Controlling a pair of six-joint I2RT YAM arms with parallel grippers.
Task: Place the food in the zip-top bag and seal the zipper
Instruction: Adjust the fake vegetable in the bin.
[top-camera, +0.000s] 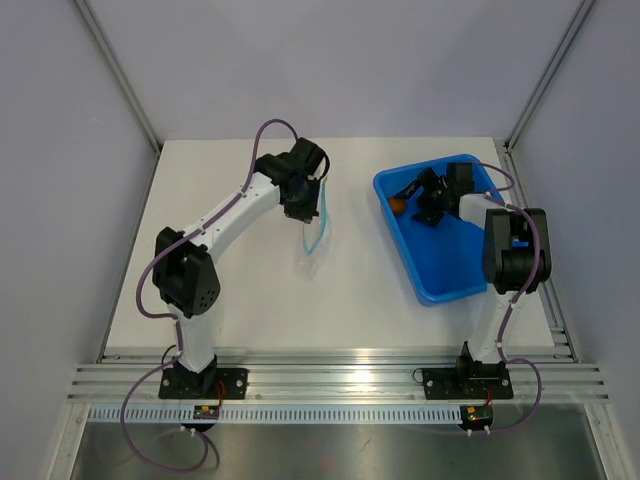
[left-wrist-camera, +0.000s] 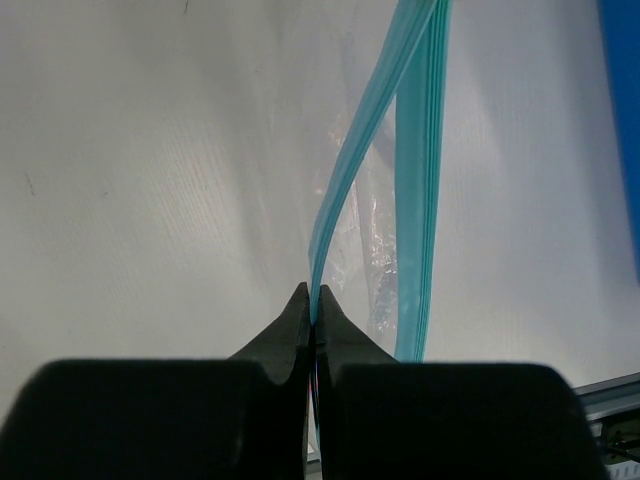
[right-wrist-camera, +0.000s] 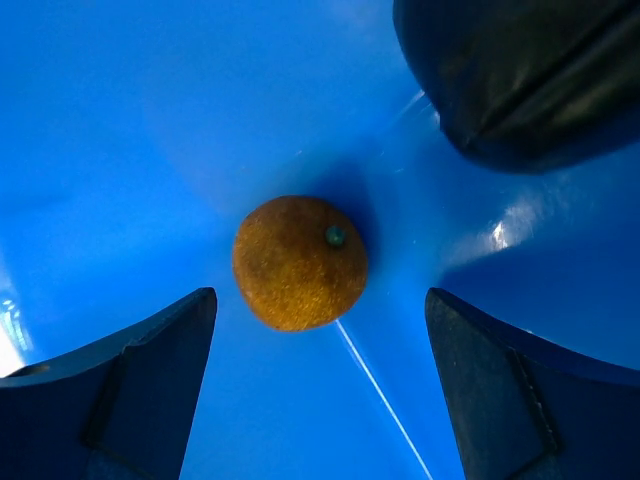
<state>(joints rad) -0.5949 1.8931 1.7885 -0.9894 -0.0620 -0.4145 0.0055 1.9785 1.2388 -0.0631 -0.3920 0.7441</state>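
My left gripper (top-camera: 306, 211) is shut on one side of the zipper (left-wrist-camera: 415, 180), the teal strip of the clear zip-top bag (top-camera: 316, 238). It holds the bag up near the table's middle with the mouth parted (left-wrist-camera: 375, 250). My right gripper (top-camera: 411, 204) is open inside the blue tray (top-camera: 440, 297). The orange-brown food piece (right-wrist-camera: 300, 262) lies on the tray floor just ahead of its fingertips and between them, untouched; it also shows in the top view (top-camera: 399, 207). A dark rounded piece (right-wrist-camera: 520, 70) lies in the tray's corner beyond it. A third piece is not in view.
The blue tray's walls rise close around my right gripper (right-wrist-camera: 320, 300). The white table (top-camera: 230, 290) is bounded by aluminium rails at the near edge and posts at the back corners.
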